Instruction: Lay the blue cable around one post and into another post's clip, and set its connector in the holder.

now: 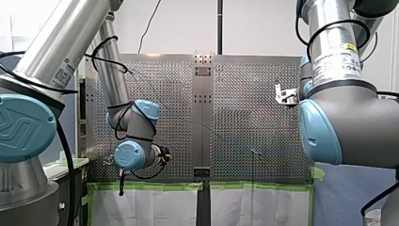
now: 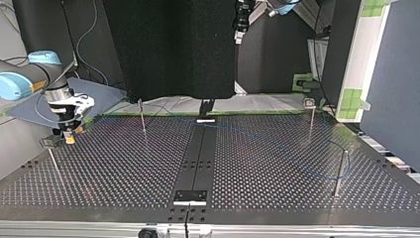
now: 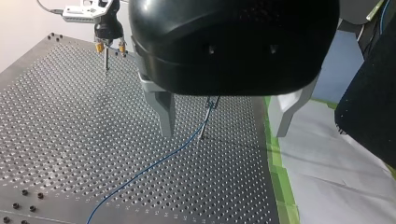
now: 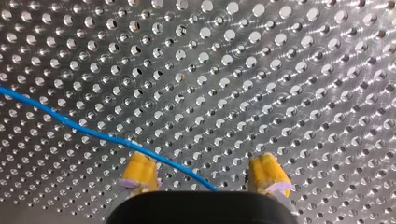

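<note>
My right arm (image 2: pixel 25 82) comes in low and level, its wrist turned straight down so that my right arm's gripper (image 4: pixel 204 176) points at the perforated metal table (image 4: pixel 280 70). Its two yellow pads (image 4: pixel 140 170) are spread wide, pinching nothing. My left arm (image 1: pixel 127 117) drops from its shoulder, folds sharply at the elbow and curls its wrist back. My left arm's gripper (image 3: pixel 224 123) hangs above the table with its metal fingers (image 3: pixel 163 114) parted and empty. A white and yellow label (image 1: pixel 336 61) wraps my right arm's upper tube, but its print is too small to read. The thin blue cable (image 4: pixel 93 133) is held up off the table at a post. Under my right gripper its long axis runs aslant: it comes from well out to one side, passes just ahead of one yellow pad and goes under the gripper body between the two pads. Under my left gripper it runs from a slim metal post (image 3: pixel 204 121), seen between the fingers, out away from the gripper.
</note>
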`<state>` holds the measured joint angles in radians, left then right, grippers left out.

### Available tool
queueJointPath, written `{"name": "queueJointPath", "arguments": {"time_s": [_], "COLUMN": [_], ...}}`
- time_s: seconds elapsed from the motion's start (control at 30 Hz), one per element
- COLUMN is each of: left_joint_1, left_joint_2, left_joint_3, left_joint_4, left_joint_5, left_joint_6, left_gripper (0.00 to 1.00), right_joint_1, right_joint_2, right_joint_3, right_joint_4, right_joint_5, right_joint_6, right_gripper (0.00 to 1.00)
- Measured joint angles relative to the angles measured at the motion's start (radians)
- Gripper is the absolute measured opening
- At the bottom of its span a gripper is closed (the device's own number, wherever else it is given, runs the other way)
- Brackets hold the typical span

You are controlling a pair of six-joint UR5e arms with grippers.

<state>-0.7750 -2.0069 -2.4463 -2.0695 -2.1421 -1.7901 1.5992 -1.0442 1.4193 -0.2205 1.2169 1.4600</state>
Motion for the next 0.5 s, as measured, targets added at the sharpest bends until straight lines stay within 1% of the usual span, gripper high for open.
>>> {"name": "queueJointPath", "arguments": {"time_s": [0.17,0.4,0.5], "left_joint_1": [0.000,0.000,0.000], "left_joint_2": [0.000,0.000,0.000], "left_joint_3": [0.000,0.000,0.000], "left_joint_4": [0.000,-0.003,-0.004], "left_joint_5": [0.000,-0.008,-0.010], "left_joint_6": [0.000,0.000,0.000], "left_gripper": [1.00,1.00,1.00], "right_joint_1": [0.003,0.007,0.009], "right_joint_2": [-0.003,-0.014,-0.021], "right_joint_3": [0.000,0.000,0.000], "right_joint_4": [0.009,0.031,0.037], "right_joint_5": [0.005,0.028,0.033], "right_joint_6": [-0.008,-0.023,-0.026], "right_gripper": [1.00,1.00,1.00]}}
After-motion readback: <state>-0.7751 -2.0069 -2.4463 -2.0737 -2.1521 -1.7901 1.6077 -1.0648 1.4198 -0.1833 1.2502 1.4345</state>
